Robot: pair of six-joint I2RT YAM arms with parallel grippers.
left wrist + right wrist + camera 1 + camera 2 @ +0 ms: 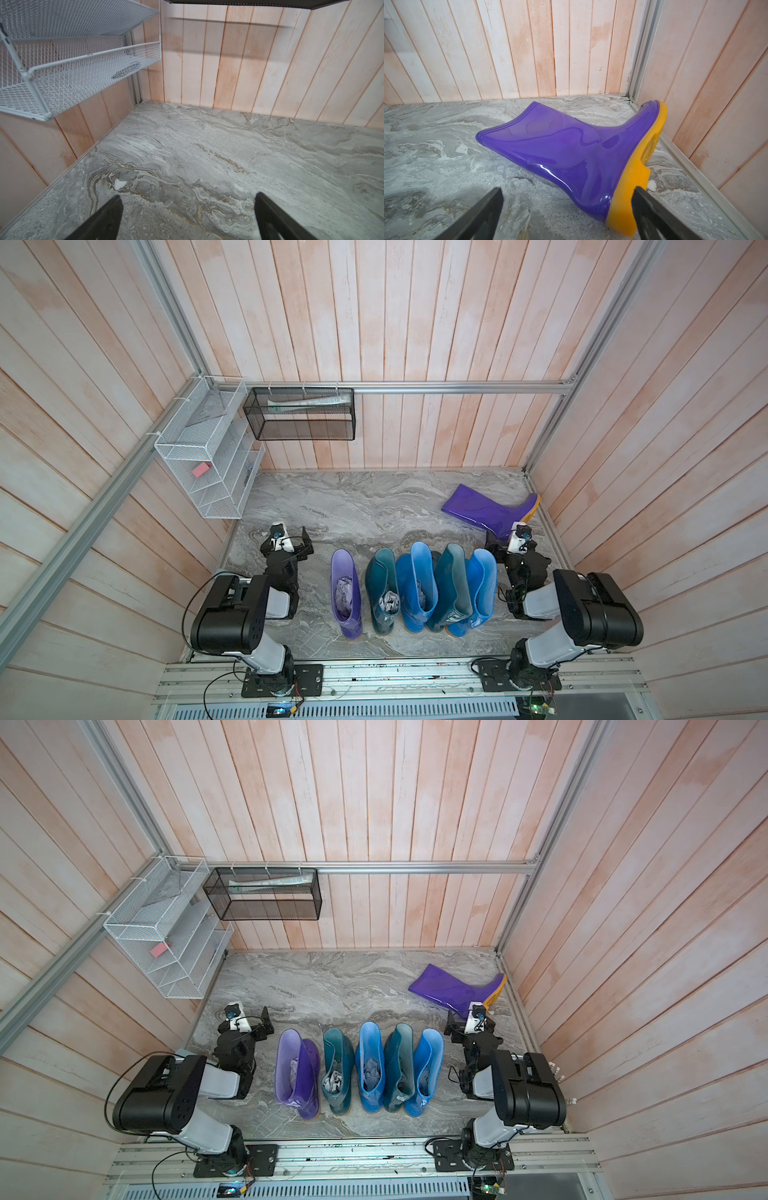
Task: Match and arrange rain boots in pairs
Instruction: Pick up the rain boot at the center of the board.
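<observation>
The stray purple boot (486,510) lies on its side at the far right of the counter (374,506), sole toward the right wall, shaft running left and slightly far. The right pincer (568,190), released and spread wide, sits just near of its heel and is clearly the closer arm. The left pincer (188,195), also released, hangs over bare counter left of the upright lavender boot (345,593), the likely mate.
</observation>
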